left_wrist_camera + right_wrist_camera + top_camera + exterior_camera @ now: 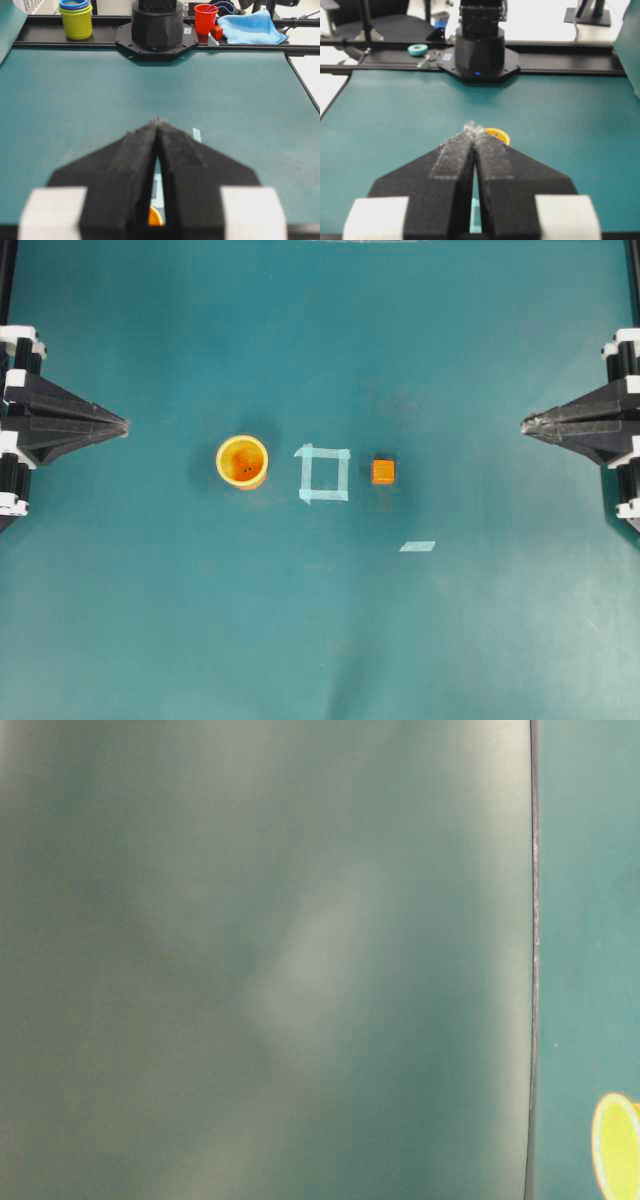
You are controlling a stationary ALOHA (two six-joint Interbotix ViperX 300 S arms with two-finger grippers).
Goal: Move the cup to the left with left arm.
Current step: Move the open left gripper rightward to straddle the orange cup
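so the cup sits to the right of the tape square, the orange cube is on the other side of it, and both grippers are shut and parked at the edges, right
Not quite. In the overhead view the cup stands to the left of the tape square, not the right. The rest holds: the orange cube is on the square's other side, and the left gripper and right gripper are both shut at the table's edges.

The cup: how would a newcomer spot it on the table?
On the teal table, find the tape square near the middle. The cup stands just left of it, apart from it: a round orange-yellow ring, larger than the orange cube on the square's right.
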